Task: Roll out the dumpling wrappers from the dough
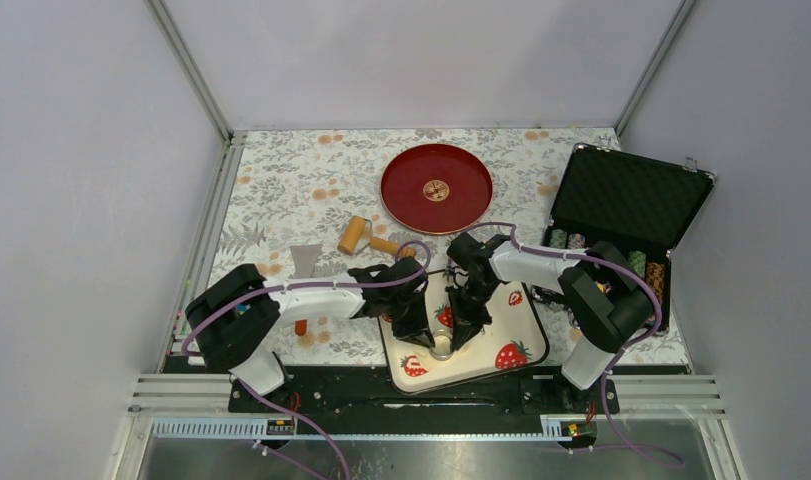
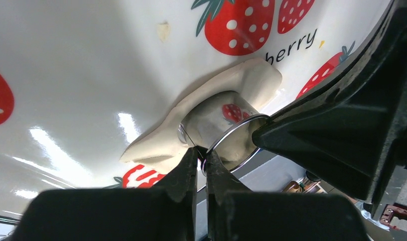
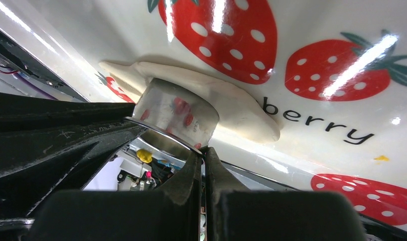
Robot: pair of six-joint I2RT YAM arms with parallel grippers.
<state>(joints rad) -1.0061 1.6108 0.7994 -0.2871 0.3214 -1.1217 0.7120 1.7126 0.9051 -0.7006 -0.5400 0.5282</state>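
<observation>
**Desk:** What does the overhead give you that the wrist cameras don't?

**Me:** The layout. From above I see the strawberry tray [image 1: 493, 330] at the near edge of the table. Both arms bend in over it, and the ring cutter [image 1: 442, 350] is a small metal spot between them. Beyond it lie the wooden roller [image 1: 366, 238] and the red plate [image 1: 436, 188], with an open black case [image 1: 626, 200] off to the right. I can't make out the dough from up there, because it's pale like the tray.

**Desk:** And the wrists?

**Me:** They show it plainly. On my left wrist camera the dough [image 2: 244, 80] is a flattened, ragged off-white patch. It lies on the tray beside the printed "berry" lettering, and the cutter stands upright on it. The right wrist camera shows the same from the other side, with dough spreading out past the cutter's wall.

**Desk:** How are the hands?

**Me:** My left gripper [image 2: 201, 156] has its fingers pressed almost together, with only a slit between them. The cutter's thin upper rim runs into that slit, so the gripper is pinching the rim. My right gripper [image 3: 203, 154] looks the same, fingers drawn tight with the tips on the rim at the opposite side. In each wrist view the other gripper shows as a black mass against the cutter's far rim.
</observation>
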